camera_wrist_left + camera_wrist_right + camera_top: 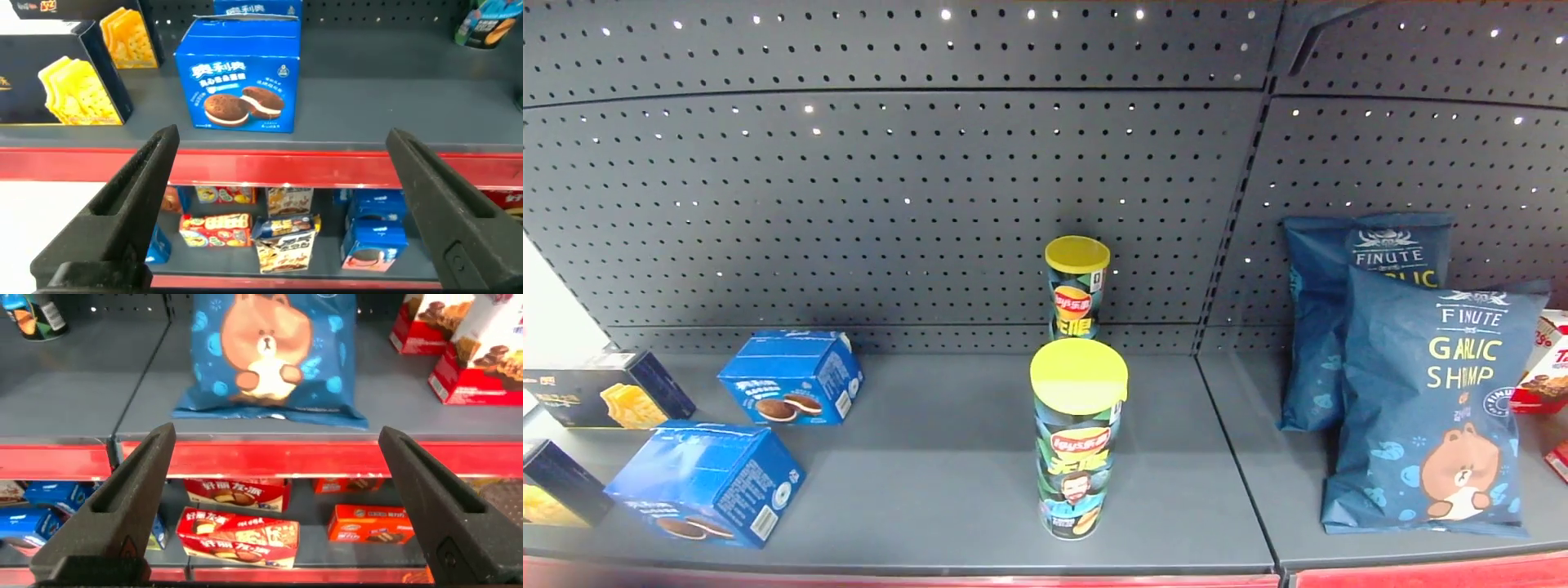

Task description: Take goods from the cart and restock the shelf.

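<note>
Both claws are hanging wide open with nothing in them right now. The left claw [282, 137] is sitting just in front of the red front edge of the shelf [368, 98], facing a blue sandwich-cookie box [239, 75]. The right claw [278, 434] is doing the same opposite the garlic shrimp snack bag [274, 355]. Mid-shelf, a front chip can [1078, 441] is standing upright directly ahead of a rear chip can [1076, 286] by the pegboard. To me it looks like we're sitting between placements. I'm guessing the next move is turning to the cart for another item, then setting it in the bare stretch beside the cans without knocking the front one over.
</note>
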